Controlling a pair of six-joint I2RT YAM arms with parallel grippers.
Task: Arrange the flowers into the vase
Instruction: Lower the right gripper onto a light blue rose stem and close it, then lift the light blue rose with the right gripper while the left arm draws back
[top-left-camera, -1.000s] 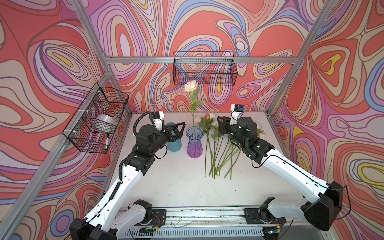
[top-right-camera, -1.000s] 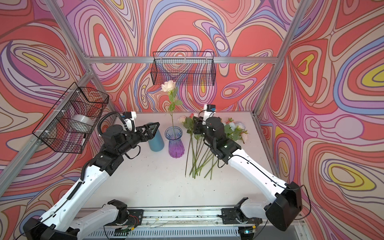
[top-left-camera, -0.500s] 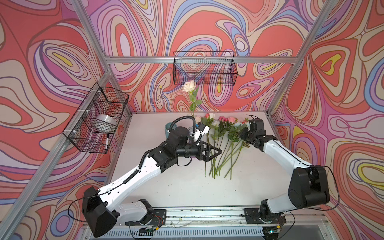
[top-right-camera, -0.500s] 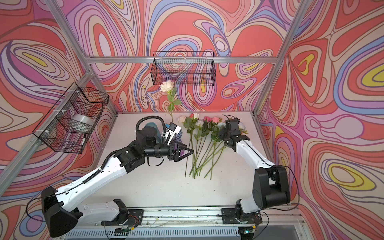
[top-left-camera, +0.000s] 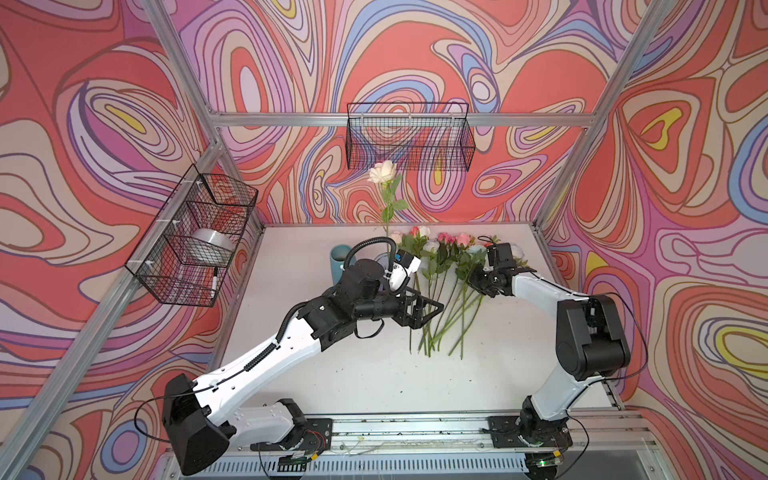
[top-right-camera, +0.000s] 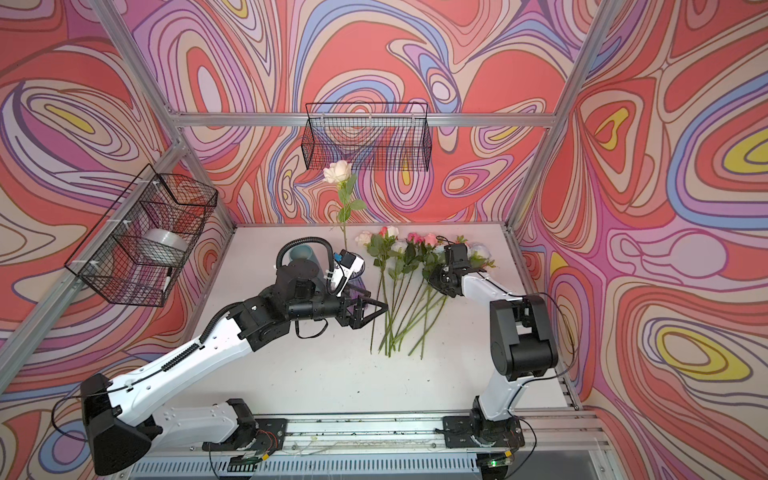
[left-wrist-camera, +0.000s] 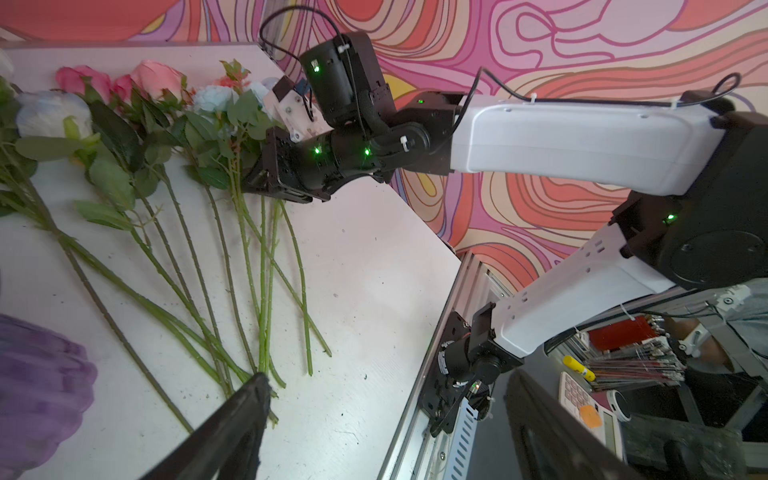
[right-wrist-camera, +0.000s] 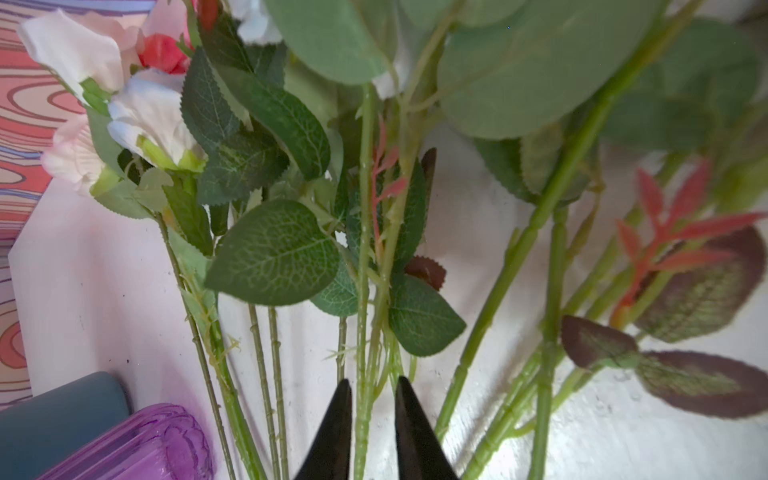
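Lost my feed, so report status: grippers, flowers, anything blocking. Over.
Left gripper open, near stem ends. Right gripper slightly open around stems in the flowers pile. One cream rose upright in the vase. Left arm crowds the vase.

This is looking like a robotics lab cell: an aluminium frame (top-left-camera: 291, 120) is enclosing a bench (top-left-camera: 353, 374), swirl-printed wall panels (top-left-camera: 415, 50) are boxing it in, wire baskets (top-left-camera: 409, 137) are hanging from the frame, and two robot arms (top-left-camera: 266, 357) are sitting on a front rail (top-left-camera: 415, 426).
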